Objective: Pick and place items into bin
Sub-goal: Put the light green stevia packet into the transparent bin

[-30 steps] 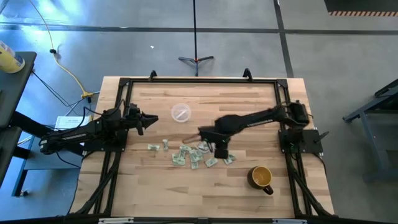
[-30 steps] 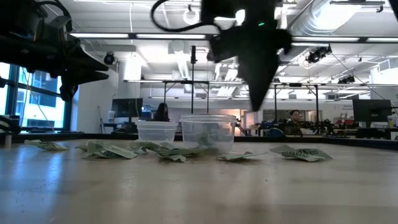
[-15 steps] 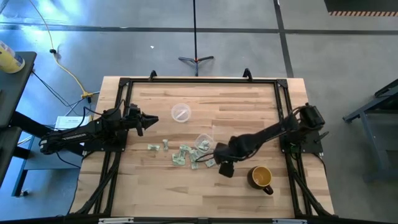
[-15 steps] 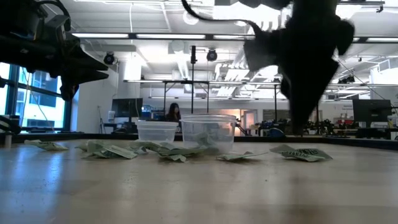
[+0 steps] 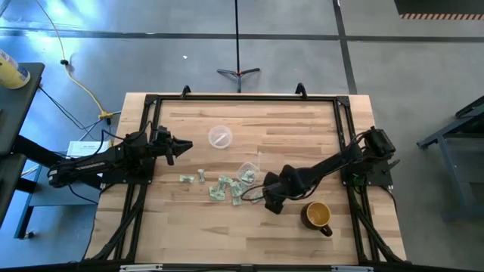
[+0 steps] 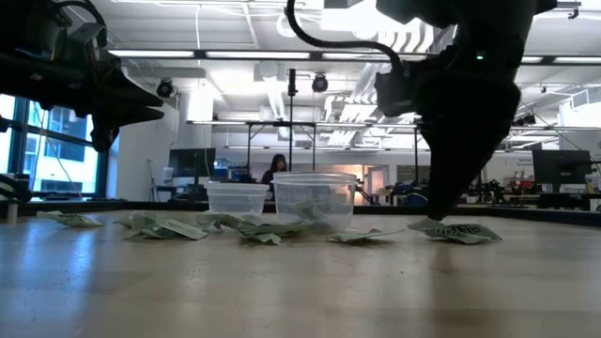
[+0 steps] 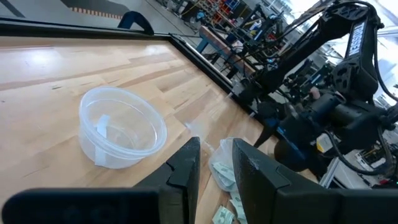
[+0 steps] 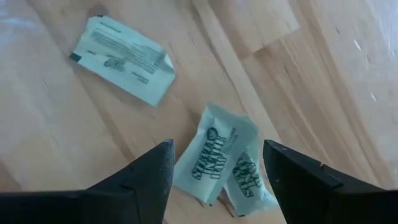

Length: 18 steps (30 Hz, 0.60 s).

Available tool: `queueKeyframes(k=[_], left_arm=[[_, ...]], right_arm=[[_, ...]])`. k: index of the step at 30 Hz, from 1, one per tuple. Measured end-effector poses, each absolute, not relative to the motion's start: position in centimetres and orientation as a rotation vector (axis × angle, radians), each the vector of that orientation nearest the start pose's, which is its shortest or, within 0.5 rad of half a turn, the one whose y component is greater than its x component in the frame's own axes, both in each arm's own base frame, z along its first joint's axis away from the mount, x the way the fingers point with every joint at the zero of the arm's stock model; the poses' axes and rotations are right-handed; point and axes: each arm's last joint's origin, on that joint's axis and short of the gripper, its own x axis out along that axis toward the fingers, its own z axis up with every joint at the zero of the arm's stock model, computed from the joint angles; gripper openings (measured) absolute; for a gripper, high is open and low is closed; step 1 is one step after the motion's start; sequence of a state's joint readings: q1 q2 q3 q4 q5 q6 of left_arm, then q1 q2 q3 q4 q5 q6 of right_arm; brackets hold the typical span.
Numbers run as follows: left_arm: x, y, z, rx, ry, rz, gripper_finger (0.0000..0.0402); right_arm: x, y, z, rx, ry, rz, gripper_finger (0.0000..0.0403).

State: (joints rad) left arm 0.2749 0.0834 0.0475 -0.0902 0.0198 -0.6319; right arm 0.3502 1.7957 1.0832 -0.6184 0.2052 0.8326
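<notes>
We take the mug (image 5: 318, 215) as our landmark. Nearest it, just to its left, the right gripper (image 5: 271, 201) hangs low over the table with its jaws spread and nothing between them. Its wrist view shows two overlapping packets (image 8: 217, 158) lying between the fingertips, with a third packet (image 8: 122, 57) a little beyond. We judge the jaws are held wide so that they can straddle the pair before closing; the pick is not yet made.

Farther left of the mug, the remaining packets (image 5: 221, 188) lie scattered in a loose band across the table (image 5: 189, 242). The bin (image 5: 247, 171) stands upright above this band, near the right gripper, and the low view shows packets already inside it. We judge it sits near the heap to keep each carry short.

Farther still, up and left of the mug, a second clear tub (image 5: 220, 137) stands apart. Beyond it, near the table's left edge, the left gripper (image 5: 178, 143) waits above the wood, jaws slightly parted and empty.
</notes>
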Motion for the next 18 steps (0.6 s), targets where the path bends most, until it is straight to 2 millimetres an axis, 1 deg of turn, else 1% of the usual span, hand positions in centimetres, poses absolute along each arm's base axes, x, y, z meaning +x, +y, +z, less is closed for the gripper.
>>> queueKeyframes(k=[4, 6, 13, 15, 18], left_arm=[[9.6, 2.7, 16.4, -0.646, 0.043, 0.287, 0.0129], [9.7, 2.7, 16.4, -0.647, 0.049, 0.29, 0.0129], [9.9, 2.7, 16.0, -0.654, 0.092, 0.304, 0.0129], [10.0, 2.8, 15.9, -0.655, 0.106, 0.308, 0.0129], [10.1, 2.8, 15.8, -0.657, 0.119, 0.312, 0.0129]], right_arm=[[30.7, 11.6, 13.8, 0.305, 1.271, -0.385, 0.0236], [30.8, 11.8, 13.5, 0.299, 1.278, -0.386, 0.0236], [31.1, 11.2, 13.5, 0.287, 1.296, -0.4, 0.0232], [31.1, 10.9, 13.5, 0.304, 1.313, -0.398, 0.0217], [31.2, 10.5, 13.5, 0.334, 1.339, -0.39, 0.0175]])
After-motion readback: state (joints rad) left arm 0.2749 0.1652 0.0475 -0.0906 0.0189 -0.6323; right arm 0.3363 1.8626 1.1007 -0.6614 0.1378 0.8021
